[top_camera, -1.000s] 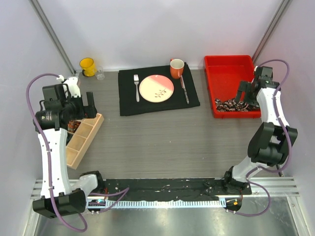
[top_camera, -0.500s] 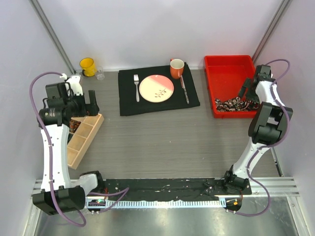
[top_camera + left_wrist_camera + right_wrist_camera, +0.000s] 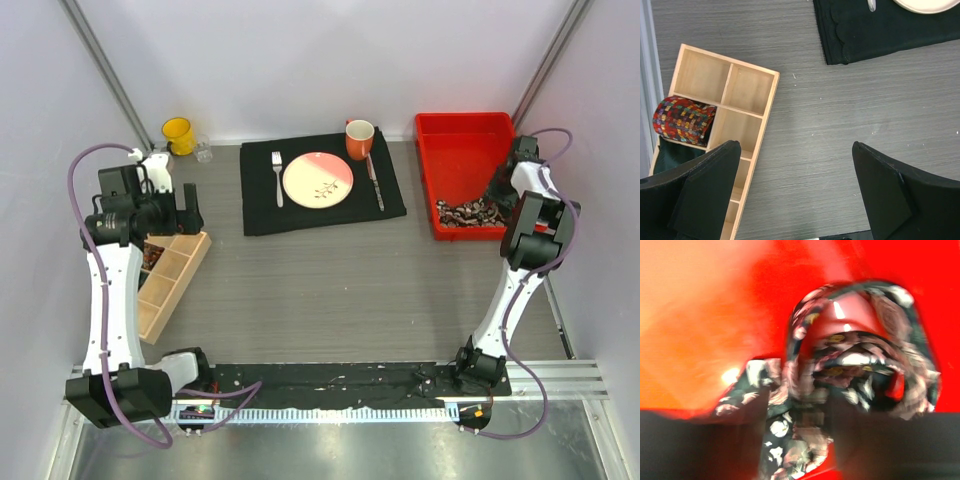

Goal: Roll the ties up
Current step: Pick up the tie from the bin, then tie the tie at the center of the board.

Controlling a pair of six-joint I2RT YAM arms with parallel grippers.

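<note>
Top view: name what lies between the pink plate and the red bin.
A knife, lying on the black placemat, shows there in the top view; beyond the mat's edge a bare strip of table reaches the bin.

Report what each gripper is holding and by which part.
Left gripper: open, nothing held. Right gripper: down on the floral tie in the red bin; the blurred wrist view does not show whether it grips.

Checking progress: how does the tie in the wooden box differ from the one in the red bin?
The boxed tie is coiled tight in a wooden box; the bin tie lies loose in the red bin. The boxed tie is red with small coloured checks; the bin tie is black with pale flowers. Both are patterned fabric.
</note>
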